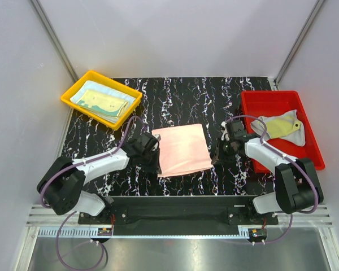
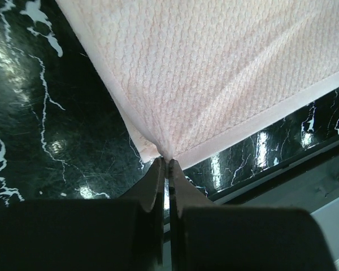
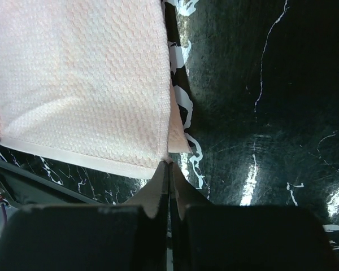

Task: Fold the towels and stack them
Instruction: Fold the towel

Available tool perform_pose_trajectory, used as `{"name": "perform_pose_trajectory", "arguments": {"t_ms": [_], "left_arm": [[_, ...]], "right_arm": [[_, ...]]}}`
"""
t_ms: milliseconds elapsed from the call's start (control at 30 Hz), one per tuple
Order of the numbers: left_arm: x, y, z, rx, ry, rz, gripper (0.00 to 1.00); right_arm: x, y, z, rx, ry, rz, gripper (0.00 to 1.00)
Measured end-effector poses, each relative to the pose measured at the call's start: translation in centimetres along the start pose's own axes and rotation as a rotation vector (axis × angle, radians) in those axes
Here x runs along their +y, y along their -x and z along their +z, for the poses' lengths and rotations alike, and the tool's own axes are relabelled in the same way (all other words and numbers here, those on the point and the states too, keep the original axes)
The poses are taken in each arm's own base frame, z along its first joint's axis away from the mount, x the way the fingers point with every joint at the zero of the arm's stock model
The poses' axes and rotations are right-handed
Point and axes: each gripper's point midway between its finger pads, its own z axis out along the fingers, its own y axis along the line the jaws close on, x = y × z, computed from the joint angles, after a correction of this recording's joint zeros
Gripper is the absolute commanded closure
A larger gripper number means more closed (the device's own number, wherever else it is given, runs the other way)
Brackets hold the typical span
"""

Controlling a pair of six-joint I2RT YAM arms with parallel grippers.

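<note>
Top view: pink towel (image 1: pixel 182 149) lay flat at centre. Left wrist: left gripper (image 2: pixel 166 162) was clamped tight on its near-left corner. Right wrist: right gripper (image 3: pixel 168 164) likewise pinched the near-right corner, evidently to lay that edge down, finishing a fold.

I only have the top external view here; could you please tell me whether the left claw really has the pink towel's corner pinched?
Observer: Yes; the left wrist view shows the left claw shut on the pink towel, its corner puckering into the tips.
Operator: Thank you. And the right one?
Observer: The right claw is shut on the other near corner, where a lower layer of cloth peeks out beside the top one.
</note>
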Motion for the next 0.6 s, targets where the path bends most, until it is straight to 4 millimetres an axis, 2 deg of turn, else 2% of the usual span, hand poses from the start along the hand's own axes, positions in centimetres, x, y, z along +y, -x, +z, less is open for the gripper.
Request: {"name": "perform_pose_trajectory", "arguments": {"t_ms": [200, 367, 500, 600], "left_arm": [[-0.1, -0.5, 0.7, 0.007, -0.009, 0.003, 1.00], [0.0, -0.6, 1.1, 0.013, -0.005, 0.003, 0.95], [-0.1, -0.6, 1.1, 0.013, -0.005, 0.004, 0.92], [-0.1, -0.6, 1.1, 0.014, -0.009, 0.005, 0.78]], "right_arm": [[0.0, 0.1, 0.5, -0.001, -0.006, 0.013, 1.00], [-0.3, -0.3, 1.1, 0.020, -0.033, 0.024, 1.00], [-0.8, -0.4, 1.3, 0.021, -0.063, 0.041, 0.91], [-1.0, -0.4, 1.3, 0.018, -0.080, 0.047, 0.84]]}}
